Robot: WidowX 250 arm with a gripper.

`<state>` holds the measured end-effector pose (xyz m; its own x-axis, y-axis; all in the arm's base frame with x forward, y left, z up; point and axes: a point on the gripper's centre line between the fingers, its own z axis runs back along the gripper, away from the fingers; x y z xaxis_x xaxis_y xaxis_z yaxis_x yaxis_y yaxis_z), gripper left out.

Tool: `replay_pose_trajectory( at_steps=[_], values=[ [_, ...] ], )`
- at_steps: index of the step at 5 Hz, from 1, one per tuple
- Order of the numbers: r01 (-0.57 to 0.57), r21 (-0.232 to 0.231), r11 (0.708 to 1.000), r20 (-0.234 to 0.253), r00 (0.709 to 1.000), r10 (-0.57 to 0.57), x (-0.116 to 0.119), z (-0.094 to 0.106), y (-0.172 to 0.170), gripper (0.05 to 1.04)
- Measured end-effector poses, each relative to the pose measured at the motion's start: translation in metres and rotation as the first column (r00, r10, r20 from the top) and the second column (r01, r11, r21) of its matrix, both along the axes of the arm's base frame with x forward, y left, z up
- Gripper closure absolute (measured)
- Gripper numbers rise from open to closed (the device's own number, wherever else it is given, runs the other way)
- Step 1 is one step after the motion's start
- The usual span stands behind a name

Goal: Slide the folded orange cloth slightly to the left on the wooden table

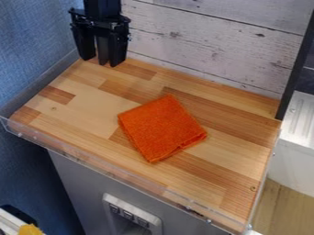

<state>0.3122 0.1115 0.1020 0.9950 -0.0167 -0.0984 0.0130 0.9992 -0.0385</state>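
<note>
The black gripper (102,60) hangs at the upper left, over the back left corner of the wooden surface and close to the whitewashed plank wall. Its fingers stand apart and it holds nothing. An orange cloth (160,127), folded into a rough square, lies flat near the middle of the wooden surface (80,108). The cloth is to the right of the gripper and nearer the front edge, well apart from it.
A clear raised lip (113,173) runs along the front edge. Behind stands the plank wall (208,41), with a dark upright post (297,69) at its right end. A white unit (297,133) stands at the right, and a blue partition (30,46) rises at the left.
</note>
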Motion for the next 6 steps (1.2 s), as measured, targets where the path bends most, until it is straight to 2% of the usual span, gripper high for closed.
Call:
replay_pose_trajectory(
  at_steps=[1, 2, 3, 5, 6],
  values=[
    [0.047, -0.003, 0.999, 0.0, 0.999, -0.047, 0.001, -0.005, -0.011, 0.085],
    [0.141, -0.004, 0.99, 0.008, 0.99, -0.141, 0.003, -0.016, -0.034, 0.085],
    [0.238, 0.015, 0.971, 0.049, 0.97, -0.239, -0.002, -0.016, -0.057, 0.084],
    [0.414, 0.067, 0.908, 0.116, 0.9, -0.42, -0.017, -0.022, -0.09, 0.086],
    [0.475, 0.079, 0.876, 0.128, 0.867, -0.482, -0.021, -0.032, -0.102, 0.087]
  ],
)
